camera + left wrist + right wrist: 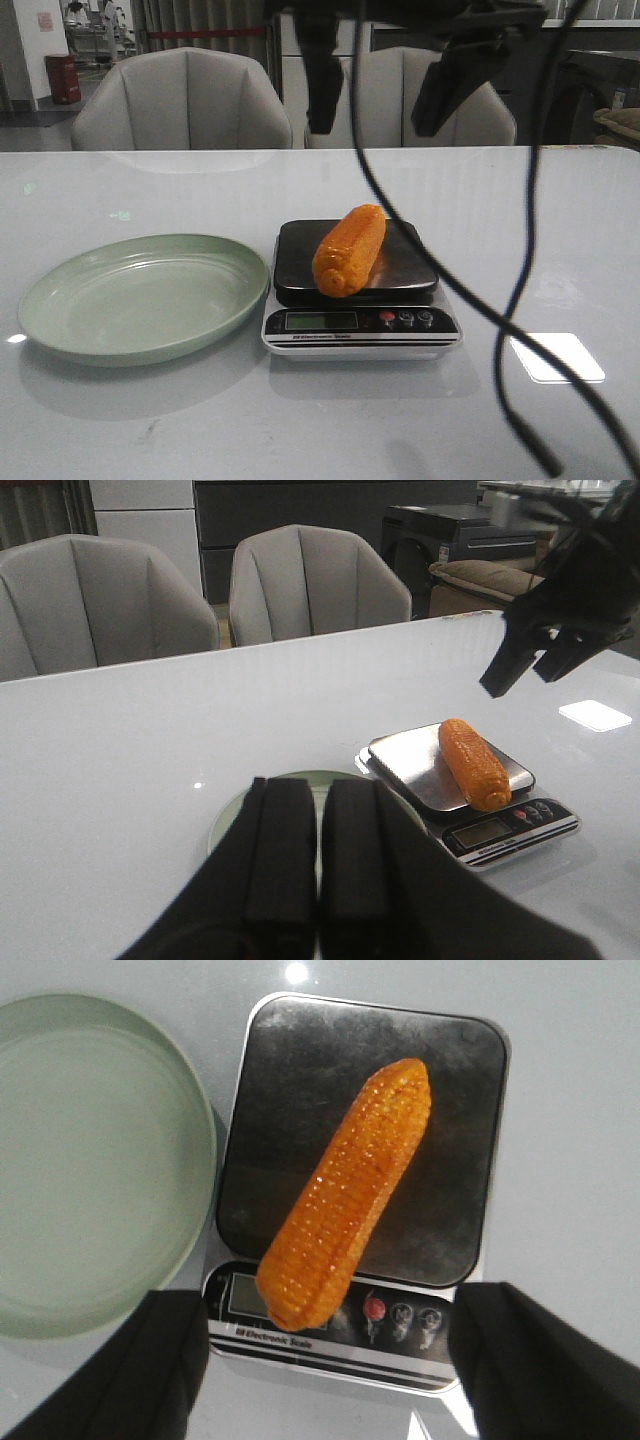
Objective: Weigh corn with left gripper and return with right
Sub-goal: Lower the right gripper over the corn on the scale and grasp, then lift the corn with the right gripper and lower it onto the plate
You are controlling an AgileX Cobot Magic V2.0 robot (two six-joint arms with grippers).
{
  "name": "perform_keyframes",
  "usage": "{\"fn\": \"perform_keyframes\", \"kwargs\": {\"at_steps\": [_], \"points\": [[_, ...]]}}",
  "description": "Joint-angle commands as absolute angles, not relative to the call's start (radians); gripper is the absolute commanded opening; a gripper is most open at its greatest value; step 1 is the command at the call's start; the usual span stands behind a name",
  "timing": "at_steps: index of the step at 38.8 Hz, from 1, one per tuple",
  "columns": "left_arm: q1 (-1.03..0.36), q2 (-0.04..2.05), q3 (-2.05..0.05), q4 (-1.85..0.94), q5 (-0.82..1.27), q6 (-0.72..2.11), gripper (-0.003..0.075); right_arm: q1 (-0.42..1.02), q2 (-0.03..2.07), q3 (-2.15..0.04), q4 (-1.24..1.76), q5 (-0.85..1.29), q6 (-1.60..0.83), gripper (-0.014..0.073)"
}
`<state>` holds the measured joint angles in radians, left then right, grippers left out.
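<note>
The corn (350,250) lies on the dark platform of a small digital scale (360,328), set at a slant so that its blunt end overhangs the platform's front edge above the display (the tapered end points toward the far side of the worktop (560,230)). Nothing is touching it. Just beside the scale, on the robot's left, sits a pale green plate (60,310) with nothing on it.

The right pincer (330,1360) hangs above the scale with its two black fingers (120,1370) spread wide, one either side of the scale's front, holding nothing; in the front view it shows as two dark fingers high over the worktop. The left pincer (318,850) is short of the plate, on the near side, well apart from the corn, its two pads pressed nearly together with only a thin slit between them and nothing held. Grey chairs (185,100) stand behind the worktop.
</note>
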<state>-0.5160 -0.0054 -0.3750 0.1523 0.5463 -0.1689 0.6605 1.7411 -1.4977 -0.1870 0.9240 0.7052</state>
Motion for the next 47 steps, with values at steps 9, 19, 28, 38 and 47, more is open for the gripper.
{"fn": "perform_keyframes", "kwargs": {"at_steps": [9, 19, 28, 38, 47], "points": [[-0.517, -0.005, -0.398, 0.157, 0.466, -0.171, 0.0125, 0.661, 1.878, -1.637, -0.229, 0.975, 0.965, 0.0596], [-0.517, -0.005, -0.398, 0.157, 0.466, -0.171, 0.0125, 0.642, 1.953, -1.64, -0.14, 0.916, 0.995, 0.0596], [-0.517, -0.005, -0.398, 0.157, 0.466, -0.171, 0.0125, 0.634, 1.985, -1.64, -0.122, 0.913, 0.994, 0.0402], [-0.517, -0.005, -0.398, 0.157, 0.466, -0.171, 0.0125, 0.681, 1.984, -1.76, -0.084, 0.926, 0.872, 0.0203], [-0.517, -0.005, -0.398, 0.157, 0.466, -0.171, 0.0125, 0.759, 2.004, -1.776, -0.02, 0.819, 0.843, 0.021]]}}
